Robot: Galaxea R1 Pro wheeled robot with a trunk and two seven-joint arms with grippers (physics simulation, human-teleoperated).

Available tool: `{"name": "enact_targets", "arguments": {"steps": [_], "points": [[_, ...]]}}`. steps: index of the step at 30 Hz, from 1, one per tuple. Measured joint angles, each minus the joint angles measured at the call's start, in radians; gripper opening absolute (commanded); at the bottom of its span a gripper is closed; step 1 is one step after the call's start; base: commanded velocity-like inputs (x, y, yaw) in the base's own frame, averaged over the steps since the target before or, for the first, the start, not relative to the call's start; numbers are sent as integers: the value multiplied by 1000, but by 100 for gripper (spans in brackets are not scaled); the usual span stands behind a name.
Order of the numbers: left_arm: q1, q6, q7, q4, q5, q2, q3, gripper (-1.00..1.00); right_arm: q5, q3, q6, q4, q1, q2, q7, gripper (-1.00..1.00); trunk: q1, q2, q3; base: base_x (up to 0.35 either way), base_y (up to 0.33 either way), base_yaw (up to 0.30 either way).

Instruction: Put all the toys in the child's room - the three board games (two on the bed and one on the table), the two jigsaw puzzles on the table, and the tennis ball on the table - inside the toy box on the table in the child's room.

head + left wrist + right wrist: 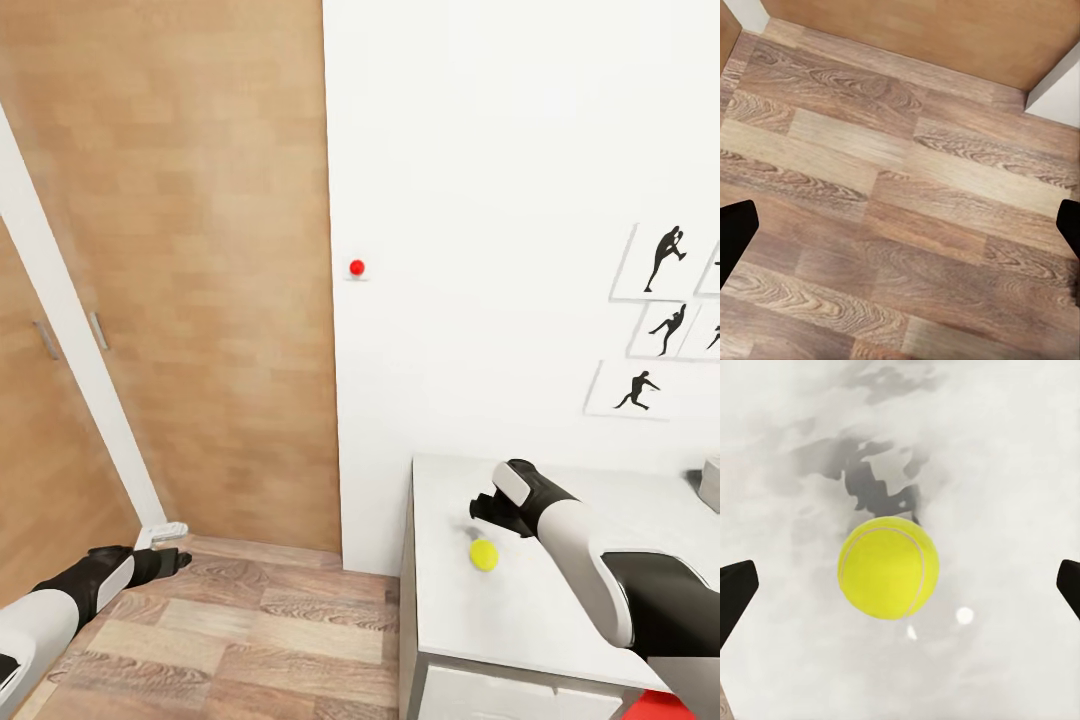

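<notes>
1. Progress, as far as these views allow a judgement: the tennis ball [484,554] lies loose on the white table [520,620], not yet gripped. A light grey corner at the table's far right edge may be the toy box [710,485], but too little of it shows to tell what is inside. I judge the ball step to be at the approach stage, with the grasp, the carry and the drop all left to do.

2. The right gripper [487,512] hovers above the table with the ball just below and slightly to the near side of it. In the right wrist view the ball [888,568] sits centred between the two dark fingertips [735,592], which stand wide apart, well clear of it on either side. The pincer is wide and empty.

3. The right arm reaches forward from the robot's right over the table, forearm angled toward the wall and wrist bent downward at the ball.

4. The left gripper [165,562] hangs low at the robot's left side over the wood-plank floor [900,195], near the wooden door [200,250]. Its fingertips sit at the picture's opposite edges, so it is wide too, holding nothing.
</notes>
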Motion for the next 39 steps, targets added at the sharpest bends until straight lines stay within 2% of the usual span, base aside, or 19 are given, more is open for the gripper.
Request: {"name": "enact_targets", "arguments": {"steps": [12,23,39], "points": [[1,0,0,0,0,0,0,100,0,0,0,0,0,-1,1,100,0,0,-4,6,2,-43],[2,-1,0,0,0,0,0,100,0,0,0,1,1,-1,1,100,0,0,-8,141,52,-3],[2,-1,0,0,0,0,0,100,0,0,0,2,16,-1,1,100,0,0,-31,10,2,0]]}}
